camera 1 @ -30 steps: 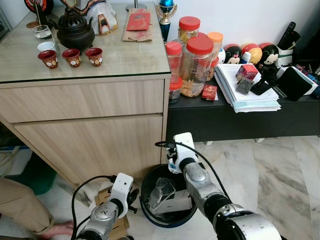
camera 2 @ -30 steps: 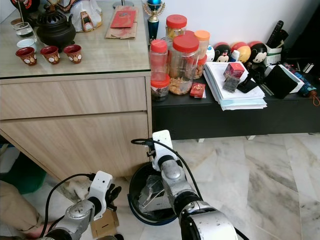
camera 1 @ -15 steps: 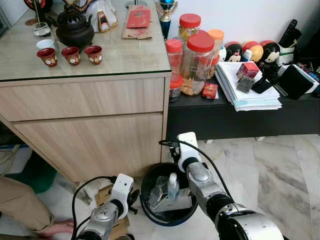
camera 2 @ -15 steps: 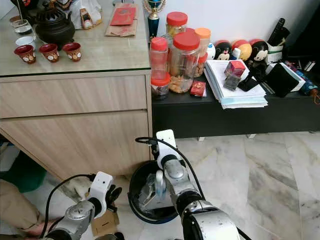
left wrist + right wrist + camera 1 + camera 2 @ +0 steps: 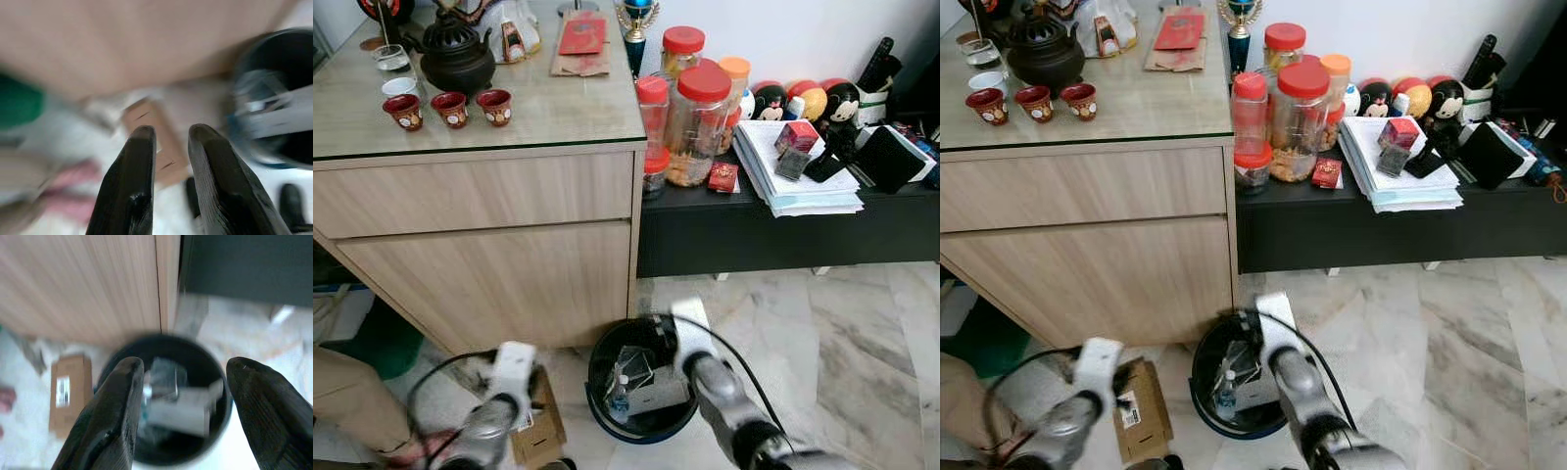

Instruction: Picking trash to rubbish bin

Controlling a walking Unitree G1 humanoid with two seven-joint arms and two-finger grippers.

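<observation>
Withdrawn now, the right gripper (image 5: pixel 181 396) hangs above the bin (image 5: pixel 597 377), fingers wide; the left gripper (image 5: pixel 166 147), fingers narrow, points at a cardboard box (image 5: pixel 1141 411).

Bin (image 5: pixel 607 416) before cabinet (image 5: pixel 489 245), box (image 5: pixel 540 431) at its left, jars (image 5: pixel 700 117) behind

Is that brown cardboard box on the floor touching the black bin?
Apart. The right eye view shows the box left of the bin with a strip of pale floor between them; the right wrist view shows the same gap.
</observation>
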